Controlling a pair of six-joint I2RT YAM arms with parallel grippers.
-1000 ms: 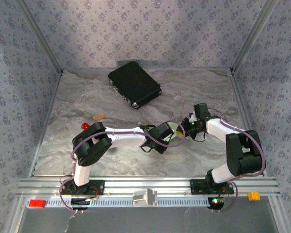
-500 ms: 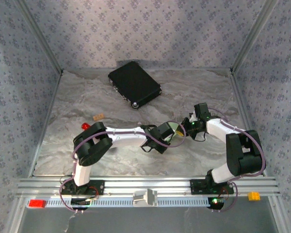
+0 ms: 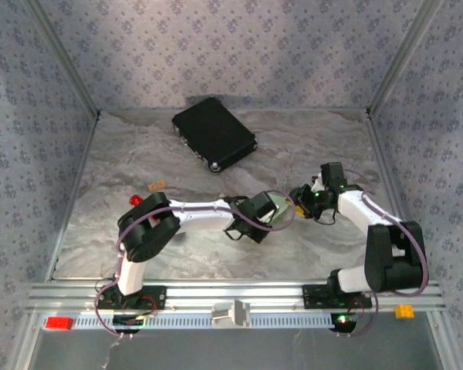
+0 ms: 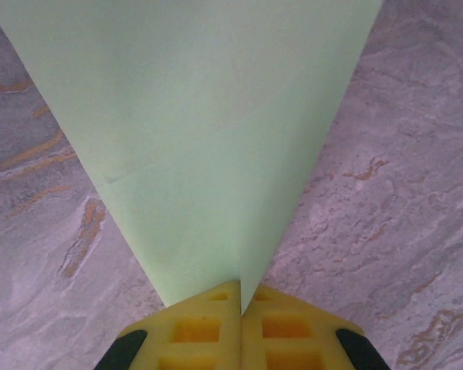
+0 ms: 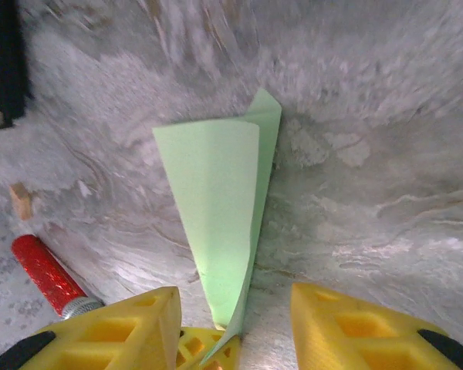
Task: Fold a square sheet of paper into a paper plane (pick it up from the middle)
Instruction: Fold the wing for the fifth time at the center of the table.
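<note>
Over the grey marbled worktop, the narrow creased light-green sheet of paper is held only by its pointed tip in our closed left hand; our right hand gapes empty astride that tip. We fear the sheet may sag or slip from so small a pinch, or the right hand may clip the left.

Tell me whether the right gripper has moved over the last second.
Yes. The right gripper has shifted right, farther from the black case, its jaws now open around the paper.
</note>
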